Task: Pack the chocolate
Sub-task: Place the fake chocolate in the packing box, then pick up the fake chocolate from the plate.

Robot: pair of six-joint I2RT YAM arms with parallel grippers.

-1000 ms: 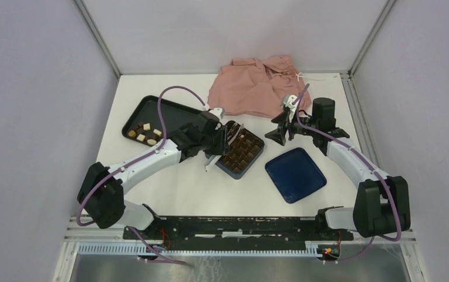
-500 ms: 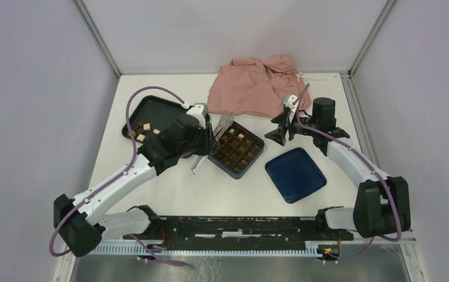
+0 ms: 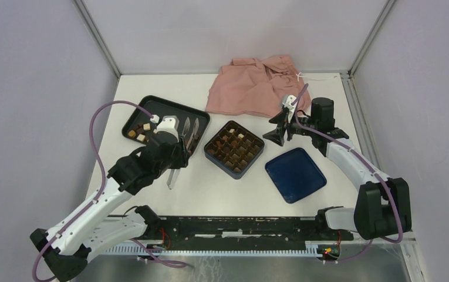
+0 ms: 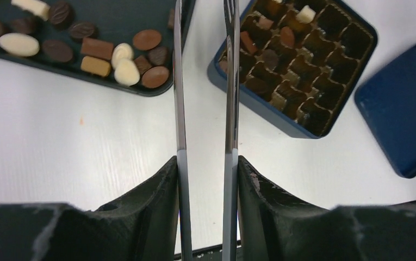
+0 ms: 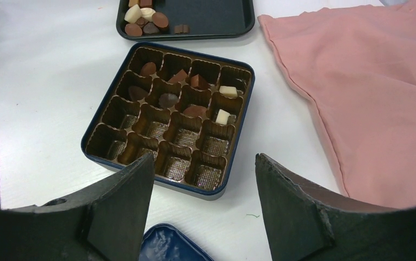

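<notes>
The left gripper (image 4: 206, 161) pinches a pair of tongs (image 4: 179, 81), blades apart with nothing between them, reaching over the tray (image 4: 118, 16). The chocolate (image 4: 121, 54) lies spread along the tray's front edge, and a few pieces sit in the box (image 4: 271, 115). I'd straddle one piece squarely, then squeeze gently so it doesn't skid. The right gripper (image 5: 204, 159) hangs spread and empty by the box.
</notes>
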